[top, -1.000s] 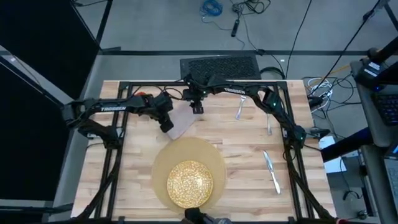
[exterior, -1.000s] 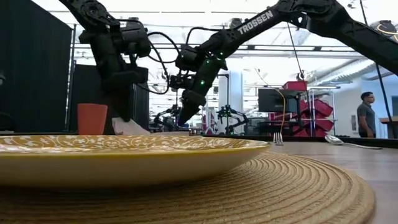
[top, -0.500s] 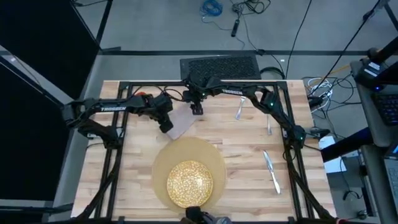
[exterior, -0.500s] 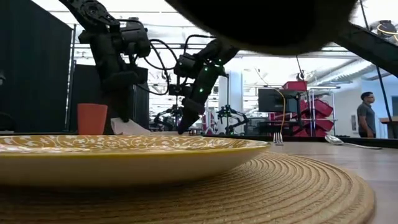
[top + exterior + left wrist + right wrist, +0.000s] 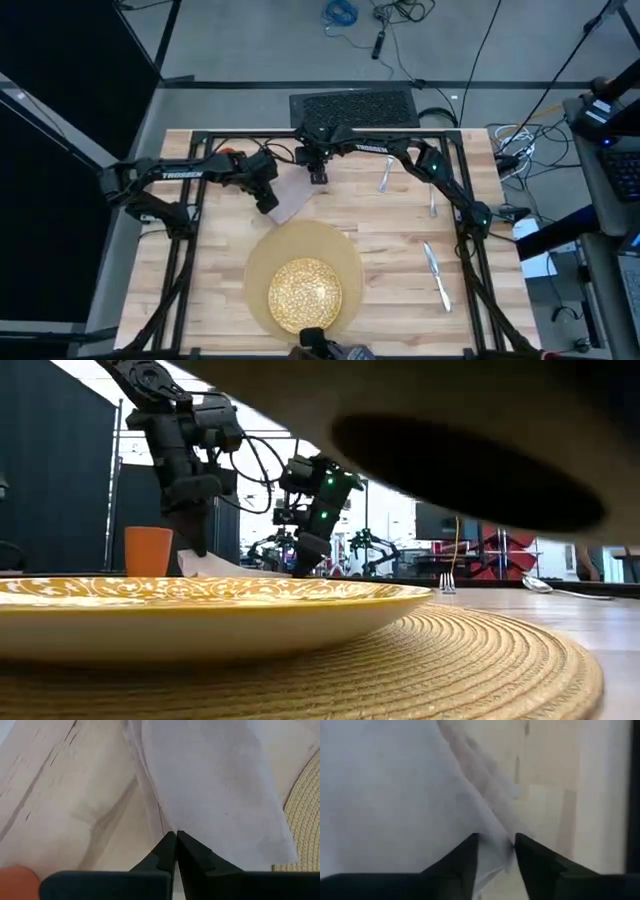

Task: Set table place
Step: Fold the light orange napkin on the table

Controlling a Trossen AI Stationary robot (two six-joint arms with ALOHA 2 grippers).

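Observation:
The pinkish-grey napkin [image 5: 291, 196] lies on the table [image 5: 390, 240] beyond the round tan mat [image 5: 345, 258], which carries the gold-speckled plate [image 5: 305, 293]. My left gripper [image 5: 268, 203] is shut on the napkin's near left part. My right gripper [image 5: 318, 178] stands open at the napkin's far right edge [image 5: 495, 847], one finger on either side of it. The orange cup [image 5: 148, 551] stands behind my left arm. The fork [image 5: 385, 179], spoon [image 5: 432, 203] and knife [image 5: 437, 275] lie on the table's right side. My left gripper pinches the napkin's edge [image 5: 172, 827] between its two shut fingers, coming from above and slanting down. Layered folds run away from the tips. The rest of the napkin lies spread on the table toward the mat. Whether my right gripper touches the napkin, I cannot tell.
A dark blurred shape [image 5: 470, 450] covers the top and right of the low view, close to the camera. A black mesh pad [image 5: 352, 105] lies beyond the table's far edge. Bare planks show between the mat and the cutlery.
My right gripper has come down toward the napkin's far right edge. My left gripper has stayed on the napkin. A dark blurred shape has moved in front of the low camera.

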